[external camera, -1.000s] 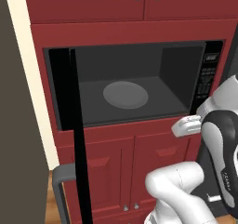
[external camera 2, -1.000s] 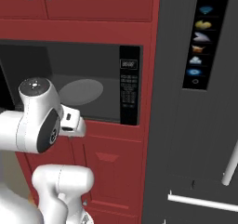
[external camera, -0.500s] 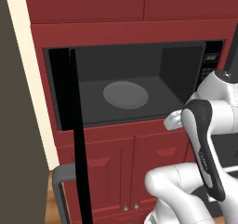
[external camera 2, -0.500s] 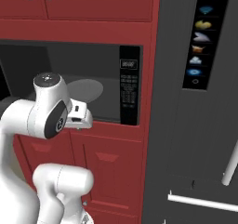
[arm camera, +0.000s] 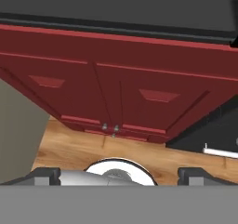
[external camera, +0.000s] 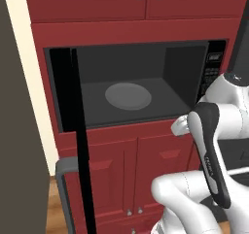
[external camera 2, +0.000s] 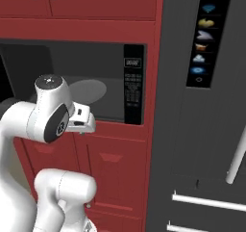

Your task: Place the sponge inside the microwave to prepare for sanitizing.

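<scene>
One microwave (external camera: pixel 131 90), door (external camera: pixel 73 131) swung wide.
Gripper (arm camera: pixel 118 174) hangs spread and empty, facing red lower cabinets (arm camera: pixel 116 93).

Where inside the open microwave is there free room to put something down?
The microwave cavity is bare: the round turntable and the grey floor around it, up to the side walls. The front right corner is free too; the open gripper and arm stand before the lower cabinet doors.
</scene>
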Robot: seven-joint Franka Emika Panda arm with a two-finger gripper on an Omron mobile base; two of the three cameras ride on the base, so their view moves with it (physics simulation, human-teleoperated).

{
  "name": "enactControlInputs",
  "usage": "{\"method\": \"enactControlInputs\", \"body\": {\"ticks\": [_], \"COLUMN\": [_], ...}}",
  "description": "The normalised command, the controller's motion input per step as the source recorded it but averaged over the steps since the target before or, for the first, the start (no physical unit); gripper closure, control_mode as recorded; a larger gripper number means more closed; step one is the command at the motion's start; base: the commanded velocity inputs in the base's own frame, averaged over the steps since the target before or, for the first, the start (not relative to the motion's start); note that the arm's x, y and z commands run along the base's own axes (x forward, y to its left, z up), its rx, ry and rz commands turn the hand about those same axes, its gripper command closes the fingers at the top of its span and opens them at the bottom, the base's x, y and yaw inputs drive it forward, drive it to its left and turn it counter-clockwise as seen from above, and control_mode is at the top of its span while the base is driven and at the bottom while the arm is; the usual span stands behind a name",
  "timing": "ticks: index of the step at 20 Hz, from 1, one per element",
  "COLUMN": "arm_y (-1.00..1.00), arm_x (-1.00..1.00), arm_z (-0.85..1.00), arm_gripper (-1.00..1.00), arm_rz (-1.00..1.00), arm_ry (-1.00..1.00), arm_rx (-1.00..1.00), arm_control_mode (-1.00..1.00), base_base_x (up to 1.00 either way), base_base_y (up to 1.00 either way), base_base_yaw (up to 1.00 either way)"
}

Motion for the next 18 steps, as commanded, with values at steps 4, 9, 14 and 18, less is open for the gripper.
{"method": "enactControlInputs", "body": {"ticks": [4, 9, 14, 18], "arm_y": [0.00, 0.00, 0.00, 0.00], "arm_x": [0.00, 0.00, 0.00, 0.00], "arm_z": [0.00, 0.00, 0.00, 0.00], "arm_gripper": [-1.00, -1.00, -1.00, -1.00], "arm_rz": [0.00, 0.00, 0.00, 0.00], "arm_ry": [0.00, 0.00, 0.00, 0.00], "arm_rx": [0.00, 0.00, 0.00, 0.00], "arm_control_mode": [1.00, 1.00, 1.00, 1.00], "base_base_x": [-0.59, -0.55, -0.37, -0.09], "base_base_y": [-0.14, -0.17, -0.41, -0.88], "base_base_yaw": [-0.09, -0.08, -0.10, -0.13]}}
